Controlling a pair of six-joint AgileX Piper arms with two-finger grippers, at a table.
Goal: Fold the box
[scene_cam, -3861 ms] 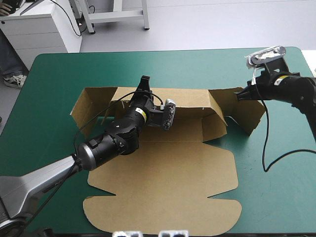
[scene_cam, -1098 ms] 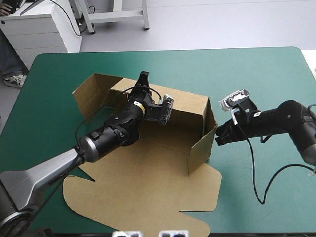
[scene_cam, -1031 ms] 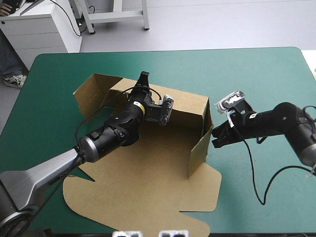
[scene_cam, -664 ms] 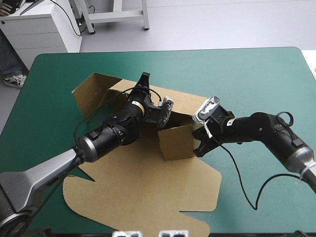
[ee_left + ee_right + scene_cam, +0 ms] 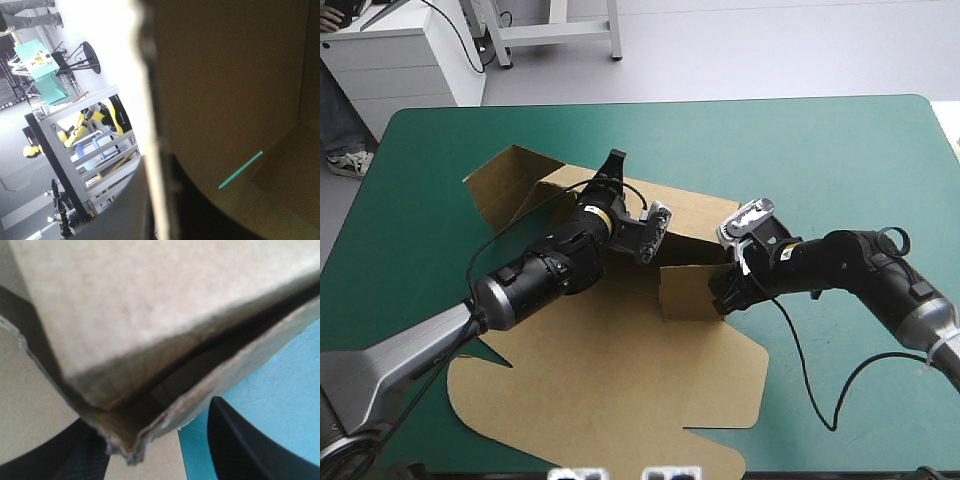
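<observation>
One brown box (image 5: 620,380), mid-table on the teal-green cover (image 5: 820,150); two grippers.

High view: left gripper (image 5: 612,163) at the box's rear wall, right gripper (image 5: 725,290) at its folded-in right flap.

Left wrist view: fingers clamped on the wall's edge.

Right wrist view: fingers apart around the flap's corner. Ungripped, the flap could spring open, or a push could slide the box.

The left pincer (image 5: 159,200) holds the upright wall of the box (image 5: 225,75), pressing on both sides of its pale edge. Through a slit in the board shows a thin teal-green strip of the table (image 5: 240,170).
</observation>
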